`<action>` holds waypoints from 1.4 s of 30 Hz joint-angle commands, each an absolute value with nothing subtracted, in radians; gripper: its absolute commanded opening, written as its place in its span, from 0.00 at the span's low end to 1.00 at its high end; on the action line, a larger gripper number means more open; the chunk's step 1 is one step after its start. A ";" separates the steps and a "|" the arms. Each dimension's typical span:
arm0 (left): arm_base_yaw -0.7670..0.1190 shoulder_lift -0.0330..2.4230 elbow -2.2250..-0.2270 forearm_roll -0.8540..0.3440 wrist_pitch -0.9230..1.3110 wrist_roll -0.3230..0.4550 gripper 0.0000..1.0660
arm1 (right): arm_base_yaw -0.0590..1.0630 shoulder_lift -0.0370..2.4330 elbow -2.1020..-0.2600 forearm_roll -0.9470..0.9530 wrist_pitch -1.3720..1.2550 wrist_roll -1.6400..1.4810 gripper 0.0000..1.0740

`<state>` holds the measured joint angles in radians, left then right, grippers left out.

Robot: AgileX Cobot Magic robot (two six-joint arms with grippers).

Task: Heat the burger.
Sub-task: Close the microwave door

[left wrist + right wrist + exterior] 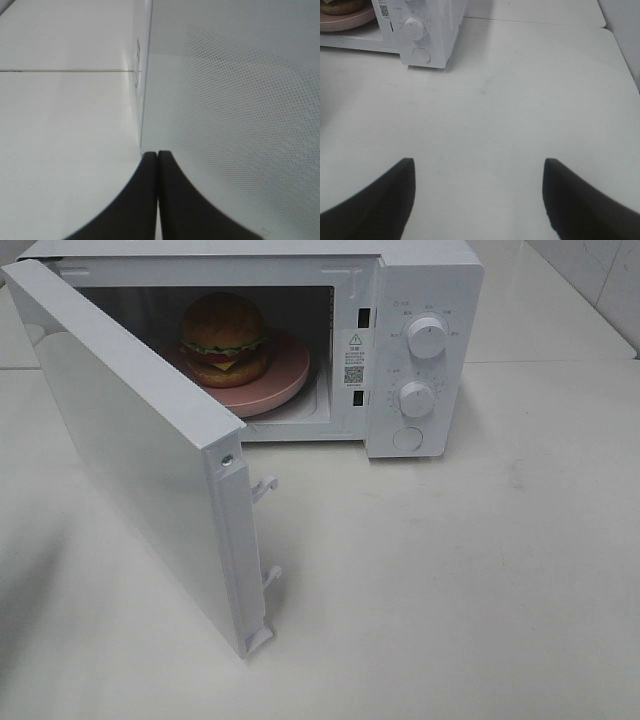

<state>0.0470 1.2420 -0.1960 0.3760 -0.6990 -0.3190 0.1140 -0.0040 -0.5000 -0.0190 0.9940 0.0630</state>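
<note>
The burger [224,338], with a golden-brown bun, lettuce and cheese, sits on a round pink plate [282,386] inside the white microwave [425,290]. Its door [130,450] stands swung wide open toward the front left. Neither gripper shows in the exterior high view. In the left wrist view my left gripper [158,153] is shut with nothing in it, its tips well short of the door's dotted panel [240,130]. My right gripper [478,170] hangs open and empty over bare table, well away from the microwave [432,30]. An edge of the burger [340,6] shows there.
Two knobs [427,338] [416,398] and a round button [408,438] sit on the microwave's right-hand panel. Two latch hooks [265,487] stick out of the door's free edge. A white table [450,590] spreads in front and to the right.
</note>
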 commanded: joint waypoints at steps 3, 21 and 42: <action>-0.073 1.343 -0.231 0.360 -0.784 -0.282 0.00 | 0.110 -0.032 -0.497 -0.020 0.994 0.068 0.65; -0.529 1.591 -0.372 -0.155 -0.868 -0.014 0.00 | 0.110 -0.032 -0.497 -0.020 0.994 0.068 0.65; -0.704 1.810 -0.774 -0.385 -0.742 0.102 0.00 | 0.110 -0.032 -0.497 -0.020 0.994 0.068 0.65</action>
<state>-0.6880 1.8000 -0.7420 -0.3420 -0.7560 0.0700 0.1140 -0.0040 -0.5000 -0.0190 0.9940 0.0630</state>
